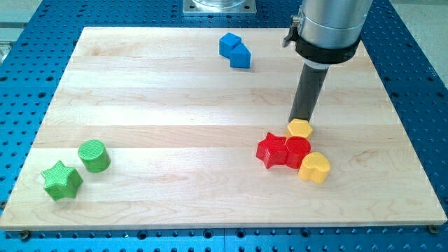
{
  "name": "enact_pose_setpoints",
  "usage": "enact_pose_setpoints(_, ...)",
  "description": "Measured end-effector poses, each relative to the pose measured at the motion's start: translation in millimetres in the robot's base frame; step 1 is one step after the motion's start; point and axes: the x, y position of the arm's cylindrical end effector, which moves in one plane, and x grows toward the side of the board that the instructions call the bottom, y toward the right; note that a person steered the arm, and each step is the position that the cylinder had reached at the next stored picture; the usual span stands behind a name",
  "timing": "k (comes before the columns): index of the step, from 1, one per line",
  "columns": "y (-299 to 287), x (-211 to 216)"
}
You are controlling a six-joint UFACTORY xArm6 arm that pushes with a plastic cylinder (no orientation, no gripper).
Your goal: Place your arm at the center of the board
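The main risk is sitting right at the rod's foot. The arm's tip (301, 120) is resting against the top edge of the small yellow block (299, 128), which is itself touching a tight cluster: a red star-shaped block (271, 150), a red block (297, 150) of rounder outline, and a yellow heart-shaped block (314, 167) toward the view's bottom right of that cluster. If the tip is sliding toward the view's left and bottom to reach the middle of the wooden board (175, 119), it is likely to be dragging the small yellow block along and knocking the red pair out of place. A path going first toward the view's top, away from that yellow block, is looking safer.

The rod is holding nothing; having no jaws, it is only touching, or nearly touching, the yellow block.

The board's centre is lying well to the view's left of that block. The blue pieces (234, 50) and both green blocks (75, 168) are standing well apart from it.
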Motion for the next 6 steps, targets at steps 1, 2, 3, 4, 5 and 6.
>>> enact_pose_setpoints(1, -37, -16)
enact_pose_setpoints(2, -81, -39)
enact_pose_setpoints(3, -124, -51)
enact_pose_setpoints(4, -139, -50)
enact_pose_setpoints(5, -139, -53)
enact_pose_setpoints(6, -123, -68)
